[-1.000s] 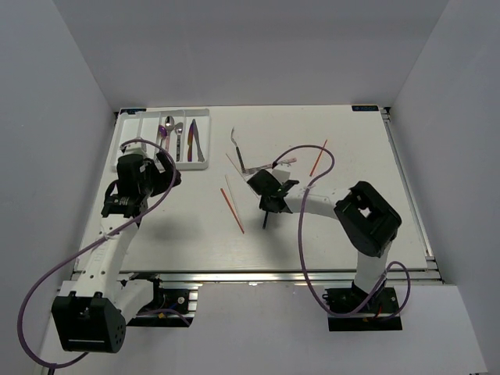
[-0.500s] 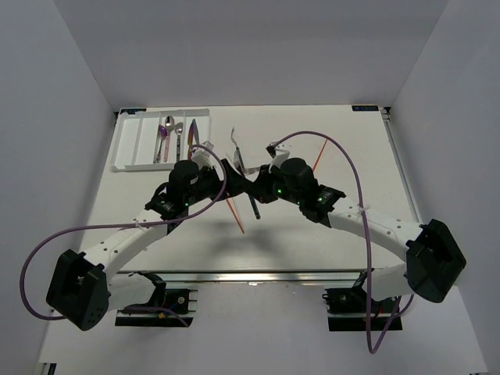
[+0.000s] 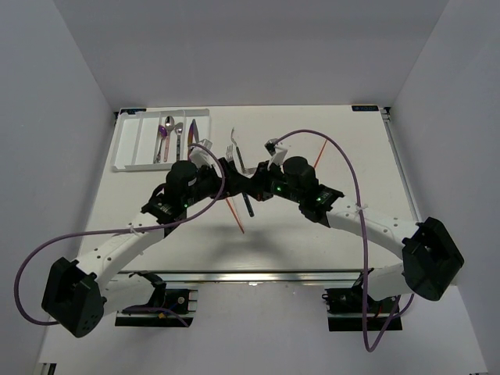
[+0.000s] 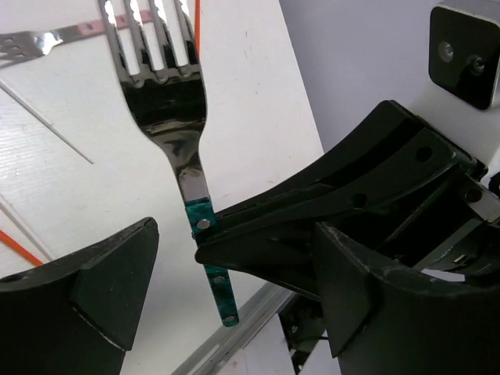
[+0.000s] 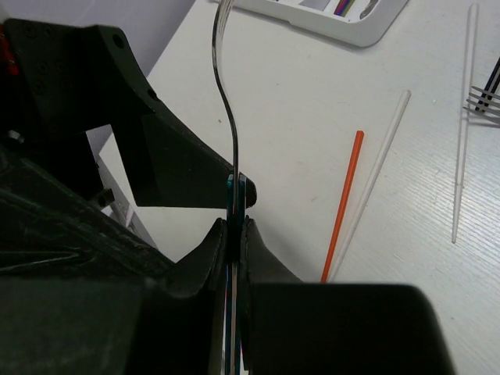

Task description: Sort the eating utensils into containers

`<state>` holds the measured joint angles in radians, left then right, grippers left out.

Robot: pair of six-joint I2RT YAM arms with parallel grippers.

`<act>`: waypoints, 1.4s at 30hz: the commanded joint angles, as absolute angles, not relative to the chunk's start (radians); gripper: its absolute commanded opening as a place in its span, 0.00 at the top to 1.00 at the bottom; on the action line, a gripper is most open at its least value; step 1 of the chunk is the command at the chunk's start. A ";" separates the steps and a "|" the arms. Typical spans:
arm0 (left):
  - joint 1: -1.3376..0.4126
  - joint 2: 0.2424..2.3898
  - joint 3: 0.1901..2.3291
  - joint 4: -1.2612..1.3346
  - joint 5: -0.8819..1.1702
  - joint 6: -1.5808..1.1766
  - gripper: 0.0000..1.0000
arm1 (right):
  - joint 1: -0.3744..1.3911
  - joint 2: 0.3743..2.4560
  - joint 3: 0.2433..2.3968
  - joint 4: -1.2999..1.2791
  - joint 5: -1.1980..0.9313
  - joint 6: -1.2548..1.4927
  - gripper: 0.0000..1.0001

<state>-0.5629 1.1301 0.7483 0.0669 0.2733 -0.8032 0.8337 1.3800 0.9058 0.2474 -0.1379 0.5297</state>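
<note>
**A:** What lies nearest on the table?

**B:** An orange chopstick, flat, running from near-right to far-left. A pale chopstick lies just beside it.

**A:** And the dark fork?

**B:** Just beyond that, mid-table, in the right gripper. The gripper's fingers are pressed together on the teal part of the handle. The fork's long axis runs near to far. The end of the handle pokes out toward the near edge and the tines point far.

**A:** Is the left gripper on it too?

**B:** No. Its jaws are spread wide, with one finger on each side of the handle and a gap on both sides. It holds nothing.

**A:** What's farther on?

**B:** A silver fork lies on the table just past the grippers. A second orange chopstick lies off to their right.

**A:** And the white tray?

**B:** It sits at the far left, with its slots running near to far. Spoons and iridescent knives lie lengthwise in the slots toward its right side.
</note>
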 commanded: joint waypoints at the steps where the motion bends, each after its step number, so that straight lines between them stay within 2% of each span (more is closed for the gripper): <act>1: -0.558 1.074 0.784 0.054 0.112 -0.785 0.10 | 0.865 1.378 0.922 0.319 -0.181 0.574 1.00; 5: -0.558 1.023 0.756 0.083 0.121 -0.781 0.05 | 0.865 1.396 0.954 0.233 -0.107 0.592 1.00; 7: -0.558 1.005 0.750 0.084 0.107 -0.775 0.05 | 0.865 1.394 0.950 0.262 -0.147 0.580 1.00; 13: -0.558 0.966 0.761 0.061 0.072 -0.768 0.08 | 0.865 1.390 0.934 0.302 -0.166 0.592 1.00; 15: -0.558 0.971 0.778 0.014 0.037 -0.770 0.11 | 0.865 1.379 0.919 0.340 -0.189 0.600 1.00; 18: -0.558 1.005 0.796 -0.035 0.023 -0.764 0.20 | 0.865 1.367 0.914 0.362 -0.190 0.600 1.00; 24: -0.558 1.065 0.801 -0.025 0.061 -0.782 0.28 | 0.865 1.368 0.933 0.387 -0.210 0.586 1.00; 27: -0.558 1.080 0.795 0.024 0.092 -0.788 0.41 | 0.865 1.382 0.950 0.399 -0.233 0.583 1.00; 28: -0.558 1.086 0.795 0.031 0.110 -0.792 0.52 | 0.865 1.390 0.951 0.405 -0.233 0.584 1.00; 30: -0.558 1.112 0.808 0.037 0.126 -0.793 0.60 | 0.865 1.403 0.965 0.408 -0.227 0.584 1.00; 35: -0.558 1.146 0.854 0.005 0.098 -0.773 1.00 | 0.865 1.422 0.986 0.414 -0.238 0.571 1.00; 36: -0.558 1.149 0.867 -0.029 0.078 -0.753 1.00 | 0.865 1.416 0.983 0.410 -0.223 0.566 1.00; 37: -0.557 1.154 0.883 -0.052 0.052 -0.743 1.00 | 0.864 1.411 0.979 0.407 -0.209 0.558 0.97; 38: -0.557 1.161 0.902 -0.116 -0.031 -0.727 1.00 | 0.862 1.407 0.971 0.405 -0.196 0.551 0.70; 40: -0.546 1.186 0.969 -0.182 -0.113 -0.674 1.00 | 0.844 1.379 0.951 0.367 -0.138 0.542 0.36; 42: -0.520 1.221 1.052 -0.268 -0.225 -0.591 1.00 | 0.819 1.349 0.943 0.309 -0.054 0.535 0.27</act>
